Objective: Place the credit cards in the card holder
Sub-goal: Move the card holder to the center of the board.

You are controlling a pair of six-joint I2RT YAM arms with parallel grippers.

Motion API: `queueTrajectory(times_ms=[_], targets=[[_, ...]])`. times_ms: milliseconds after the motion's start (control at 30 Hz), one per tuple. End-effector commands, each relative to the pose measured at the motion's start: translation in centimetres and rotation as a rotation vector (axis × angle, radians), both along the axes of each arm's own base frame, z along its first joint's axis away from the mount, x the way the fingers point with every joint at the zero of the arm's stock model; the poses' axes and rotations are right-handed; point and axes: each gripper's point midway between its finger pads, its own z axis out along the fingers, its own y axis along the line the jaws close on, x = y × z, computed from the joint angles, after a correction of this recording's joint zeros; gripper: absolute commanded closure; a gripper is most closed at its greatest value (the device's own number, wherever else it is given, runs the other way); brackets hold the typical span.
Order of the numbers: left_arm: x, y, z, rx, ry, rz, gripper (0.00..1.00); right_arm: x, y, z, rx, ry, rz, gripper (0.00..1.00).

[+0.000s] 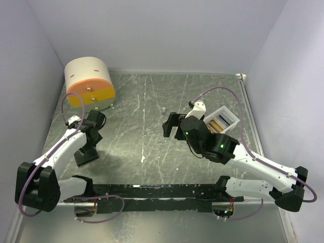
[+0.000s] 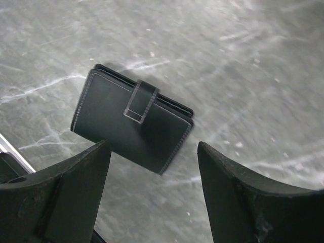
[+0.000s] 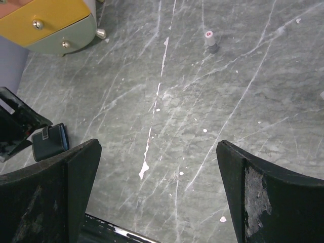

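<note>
Left gripper [image 2: 152,148] jaws are held well apart above the closed card holder [image 2: 132,123], which is laid flat near the worktop's [image 1: 152,101] left edge. Right gripper [image 3: 158,147] jaws are spread wide over bare worktop, with nothing held. Cards [image 1: 218,123] are kept in a white tray [image 1: 233,120] by the right edge.

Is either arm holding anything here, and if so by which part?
Nothing is held. The left gripper hangs, jaws open, above the closed card holder; the right gripper is open too, nothing between its jaws.
</note>
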Motion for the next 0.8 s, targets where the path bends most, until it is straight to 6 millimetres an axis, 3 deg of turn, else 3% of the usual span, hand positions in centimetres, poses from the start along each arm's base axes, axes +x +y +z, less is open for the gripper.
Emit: queueTrajectory(times_ms=[0,333,500,600,767], targets=[[0.4,2.2,-1.8,0.006,-0.018,0.124,0.19,-0.1,0.0,0.8,0.05,-0.017,-0.008,0.0],[1.4,0.6,-6.2,-0.103,0.066,0.085,0.22,-0.4,-0.4,1.5,0.052,-0.024,0.001,0.0],[2.2,-1.9,-6.9,-0.207,0.049,-0.058,0.23,-0.4,-1.2,1.1,0.039,-0.022,-0.024,0.0],[2.8,-4.9,-6.9,-0.291,0.011,-0.179,0.26,-0.4,-1.4,1.2,0.047,-0.022,-0.036,0.0],[3.4,-12.3,-5.9,-0.396,-0.05,-0.415,0.27,-0.3,-1.7,0.0,0.005,0.002,-0.056,0.0]])
